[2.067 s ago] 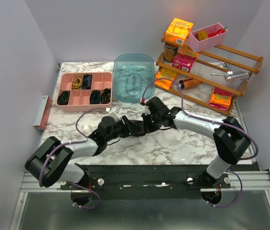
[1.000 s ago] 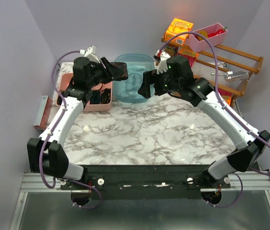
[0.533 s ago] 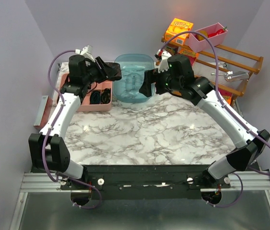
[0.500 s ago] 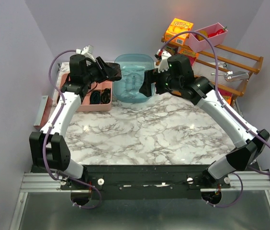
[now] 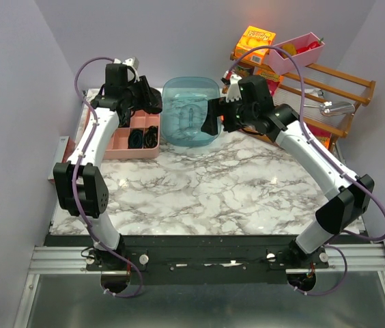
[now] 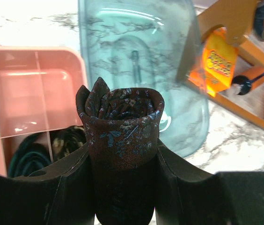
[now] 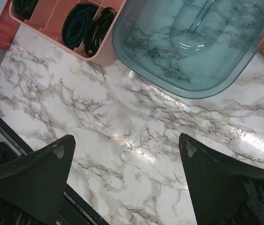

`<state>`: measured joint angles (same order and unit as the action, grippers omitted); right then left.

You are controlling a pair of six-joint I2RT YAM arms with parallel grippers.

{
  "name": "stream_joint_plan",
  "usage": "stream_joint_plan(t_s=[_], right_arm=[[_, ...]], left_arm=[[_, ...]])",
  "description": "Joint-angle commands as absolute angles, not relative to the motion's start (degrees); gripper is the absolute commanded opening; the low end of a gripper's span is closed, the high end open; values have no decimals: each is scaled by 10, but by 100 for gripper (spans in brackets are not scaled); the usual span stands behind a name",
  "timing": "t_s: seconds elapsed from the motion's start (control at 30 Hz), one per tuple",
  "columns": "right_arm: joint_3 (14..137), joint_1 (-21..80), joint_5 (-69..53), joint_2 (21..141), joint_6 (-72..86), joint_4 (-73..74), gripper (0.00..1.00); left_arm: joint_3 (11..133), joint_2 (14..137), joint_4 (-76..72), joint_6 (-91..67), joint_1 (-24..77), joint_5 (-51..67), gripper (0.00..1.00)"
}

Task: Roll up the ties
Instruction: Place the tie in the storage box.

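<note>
One rolled tie (image 6: 122, 126) fills the left wrist view. Where does it sit? (Reader)

Upright between the jaws of the left gripper (image 6: 122, 161), which clamp its lower half. Beneath it lie the pink tray (image 6: 38, 52) and the blue tub (image 6: 136, 56). The likely risk is that the loose tip springs out on release and the coil unwinds. It could also land on a divider rather than in the bare cell. (Legend)

And the right wrist view? (Reader)

The right gripper (image 7: 125, 150) stands wide apart, holding nothing, above the marble table (image 7: 122, 122). Other coiled ties (image 7: 83, 26) occupy tray cells. (Legend)

The top view? (Reader)

Both arms reach to the far side, the left gripper over the tray and the right one beside the tub, which a careless swing might knock. The surface is glossy veined marble between plain lilac walls (image 5: 15, 82). A wooden rack (image 5: 329, 96) of boxes stands far right. (Legend)
</note>
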<state>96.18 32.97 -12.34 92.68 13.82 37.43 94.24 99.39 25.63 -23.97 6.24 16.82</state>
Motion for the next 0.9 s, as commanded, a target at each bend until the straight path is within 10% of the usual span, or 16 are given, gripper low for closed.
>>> stream_joint_plan(t_s=[0.0, 0.87], right_arm=[[965, 323, -141, 936, 132, 381, 100], [910, 310, -156, 932, 139, 364, 100]], left_arm=[[990, 1028, 337, -173, 45, 129, 0], [1204, 1172, 472, -77, 40, 7, 0]])
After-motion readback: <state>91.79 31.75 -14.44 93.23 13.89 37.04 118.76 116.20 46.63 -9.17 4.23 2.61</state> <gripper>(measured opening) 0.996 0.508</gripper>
